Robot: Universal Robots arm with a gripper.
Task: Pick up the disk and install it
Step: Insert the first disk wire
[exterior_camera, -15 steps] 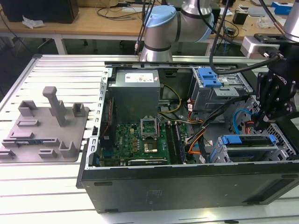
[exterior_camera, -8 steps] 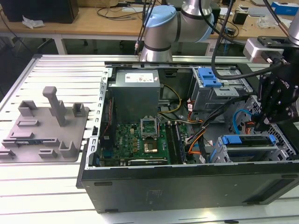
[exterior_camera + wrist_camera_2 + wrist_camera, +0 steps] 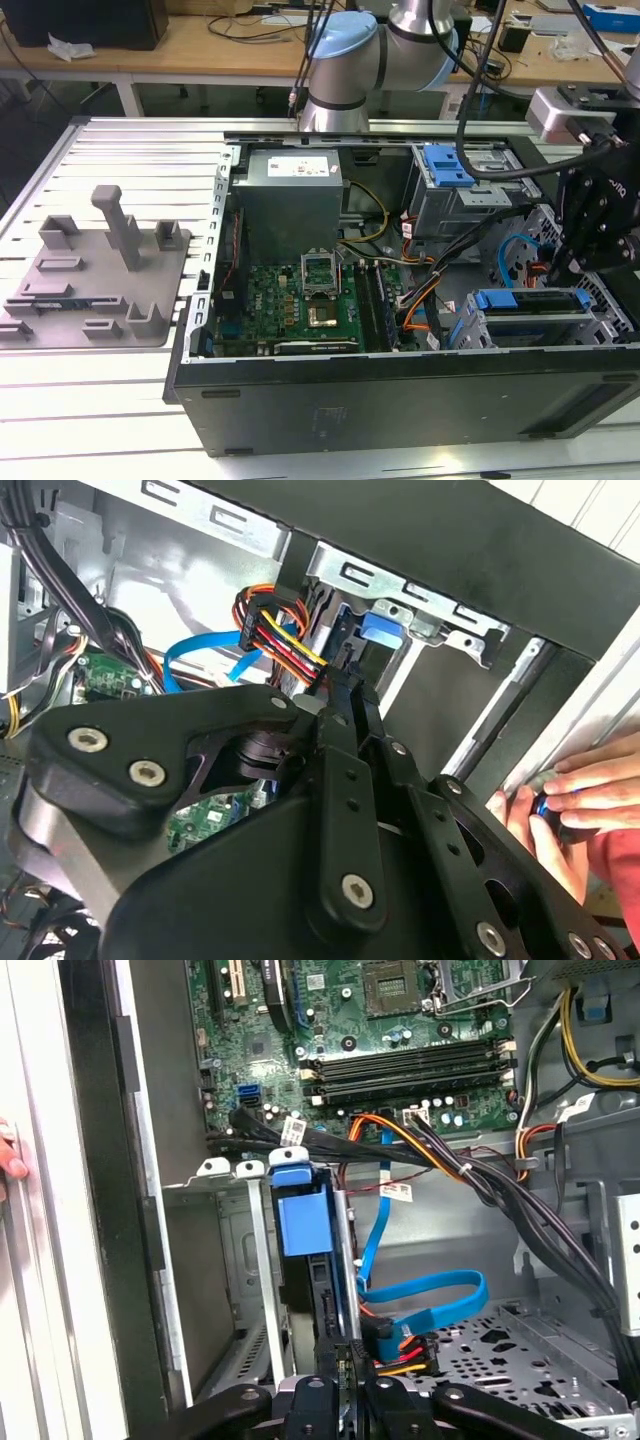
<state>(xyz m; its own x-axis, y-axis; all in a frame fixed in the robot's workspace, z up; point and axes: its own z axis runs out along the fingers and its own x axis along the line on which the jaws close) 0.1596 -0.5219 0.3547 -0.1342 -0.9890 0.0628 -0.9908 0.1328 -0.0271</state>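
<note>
Snagging looks the risk: a blue cable loops just beside the disk and could catch (whether the hand clamps the disk, I cannot tell)

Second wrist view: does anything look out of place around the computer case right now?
Yes: a person's hand sits just outside the computer case, pinching a small dark object, near the gripper. A fingertip shows in the first wrist view too. The disk stands straight in its bay.

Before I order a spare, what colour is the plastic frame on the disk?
Bright blue, clearest on the disk in the first wrist view.
</note>
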